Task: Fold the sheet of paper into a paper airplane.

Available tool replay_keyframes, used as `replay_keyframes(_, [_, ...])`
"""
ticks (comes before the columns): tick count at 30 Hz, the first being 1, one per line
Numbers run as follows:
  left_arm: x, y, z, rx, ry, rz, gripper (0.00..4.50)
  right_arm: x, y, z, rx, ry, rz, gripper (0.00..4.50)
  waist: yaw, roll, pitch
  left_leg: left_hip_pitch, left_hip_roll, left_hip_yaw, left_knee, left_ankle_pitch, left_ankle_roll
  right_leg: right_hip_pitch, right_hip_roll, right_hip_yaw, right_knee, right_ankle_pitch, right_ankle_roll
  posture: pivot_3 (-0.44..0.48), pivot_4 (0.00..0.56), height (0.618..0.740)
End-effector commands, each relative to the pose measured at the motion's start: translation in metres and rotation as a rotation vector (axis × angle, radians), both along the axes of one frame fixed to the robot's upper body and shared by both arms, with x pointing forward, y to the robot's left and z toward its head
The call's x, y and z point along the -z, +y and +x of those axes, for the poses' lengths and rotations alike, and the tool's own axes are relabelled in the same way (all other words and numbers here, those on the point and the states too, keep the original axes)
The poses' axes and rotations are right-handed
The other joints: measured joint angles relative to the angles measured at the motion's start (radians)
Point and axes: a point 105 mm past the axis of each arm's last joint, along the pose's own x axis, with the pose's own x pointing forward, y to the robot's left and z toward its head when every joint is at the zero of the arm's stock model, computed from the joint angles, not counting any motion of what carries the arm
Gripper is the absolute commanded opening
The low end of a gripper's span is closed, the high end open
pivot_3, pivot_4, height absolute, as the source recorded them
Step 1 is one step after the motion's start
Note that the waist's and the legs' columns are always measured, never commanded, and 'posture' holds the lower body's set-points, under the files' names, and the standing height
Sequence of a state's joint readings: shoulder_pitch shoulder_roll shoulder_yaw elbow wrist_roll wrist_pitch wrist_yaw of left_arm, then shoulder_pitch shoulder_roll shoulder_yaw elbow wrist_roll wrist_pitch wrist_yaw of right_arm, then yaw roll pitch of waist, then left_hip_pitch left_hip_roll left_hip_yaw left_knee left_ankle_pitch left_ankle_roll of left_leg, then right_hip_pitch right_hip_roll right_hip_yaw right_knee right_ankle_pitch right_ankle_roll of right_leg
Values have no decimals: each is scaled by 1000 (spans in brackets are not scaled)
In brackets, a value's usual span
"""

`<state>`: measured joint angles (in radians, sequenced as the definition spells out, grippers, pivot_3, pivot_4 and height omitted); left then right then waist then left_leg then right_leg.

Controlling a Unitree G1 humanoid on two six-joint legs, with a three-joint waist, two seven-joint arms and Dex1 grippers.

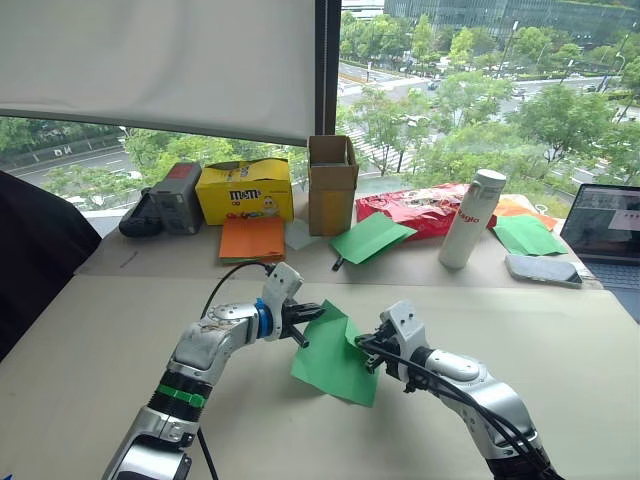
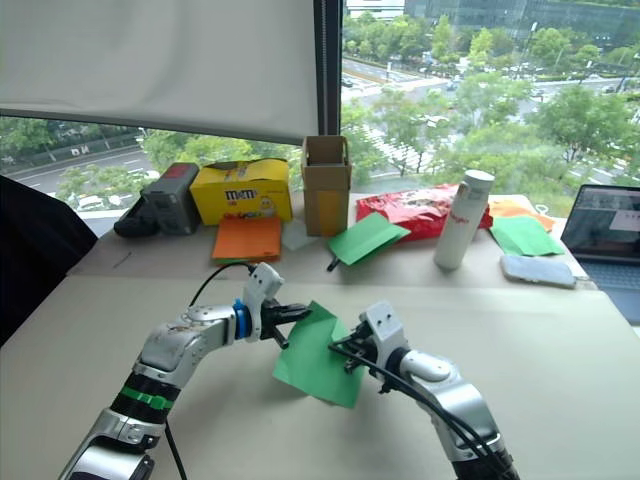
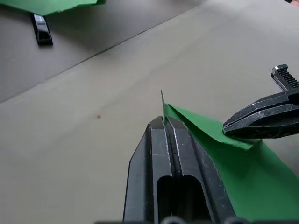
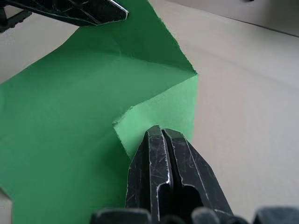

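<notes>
The sheet of paper (image 1: pixel 330 365) is bright green and creased. It hangs tilted just above the beige table (image 1: pixel 100 330), held between both grippers. My left gripper (image 1: pixel 303 325) is shut on the sheet's upper left edge, and the thin edge pokes out past its fingertips (image 3: pixel 164 122). My right gripper (image 1: pixel 366 351) is shut on a folded-over flap at the sheet's right corner (image 4: pixel 161 116). In the right wrist view the left gripper (image 4: pixel 93 11) shows at the sheet's far edge. A paper airplane is out of view.
Along the back of the table stand a yellow candy box (image 1: pixel 245 190), orange paper sheets (image 1: pixel 252 238), a cardboard box (image 1: pixel 332 185), other green sheets (image 1: pixel 372 238), a red bag (image 1: pixel 415 208), a white bottle (image 1: pixel 472 218), a phone (image 1: pixel 543 268) and a laptop (image 1: pixel 605 225).
</notes>
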<state>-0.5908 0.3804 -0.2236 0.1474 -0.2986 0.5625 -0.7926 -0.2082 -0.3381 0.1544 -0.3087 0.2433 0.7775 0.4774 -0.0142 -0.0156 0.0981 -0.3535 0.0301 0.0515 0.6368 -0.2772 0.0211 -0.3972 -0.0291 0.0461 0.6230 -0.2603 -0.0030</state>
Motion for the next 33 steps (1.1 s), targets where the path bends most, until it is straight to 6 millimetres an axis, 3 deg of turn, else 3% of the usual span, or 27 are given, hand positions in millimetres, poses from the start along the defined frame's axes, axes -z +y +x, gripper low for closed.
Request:
replay_keyframes(1, [-8, -8, 1, 114, -150, 59, 25, -1, 1, -3, 7, 1, 14, 0, 0, 0, 0, 0, 0, 0, 0, 0, 0, 0, 0, 0, 0, 0, 0, 0, 150, 740])
replay_keyframes(9, [10, -22, -18, 252, -284, 155, 25, 8, -3, -4, 47, 28, 22, 0, -1, 0, 0, -1, 0, 1, 0, 0, 1, -1, 1, 0, 0, 0, 0, 0, 150, 740])
replay_keyframes(13, [24, -20, -25, 332, -404, 315, 25, 8, -2, -4, 50, 28, 29, 0, 0, 0, 0, -1, 0, 1, 0, 0, 1, -1, 2, 0, 0, 0, 1, 0, 150, 740])
replay_keyframes(18, [31, -16, -25, 372, -517, 431, 25, 2, 0, -1, 52, 8, 55, 0, 0, 0, 0, -1, 0, 1, 0, 0, 1, -1, 2, 0, 0, 0, 1, 0, 150, 740])
replay_keyframes(27, [40, -10, -20, 386, -570, 509, 25, -31, 3, 23, 109, -49, 266, 0, -1, 0, 0, -1, 1, 1, 0, 0, 1, -2, 3, 0, 2, 0, 1, 0, 150, 740])
replay_keyframes(33, [40, -14, -20, 396, -586, 521, 25, -20, 11, 31, 28, -42, 174, 0, -1, 0, 0, -1, 1, 1, 0, 0, 1, -2, 3, 0, 2, 0, 1, 0, 150, 740])
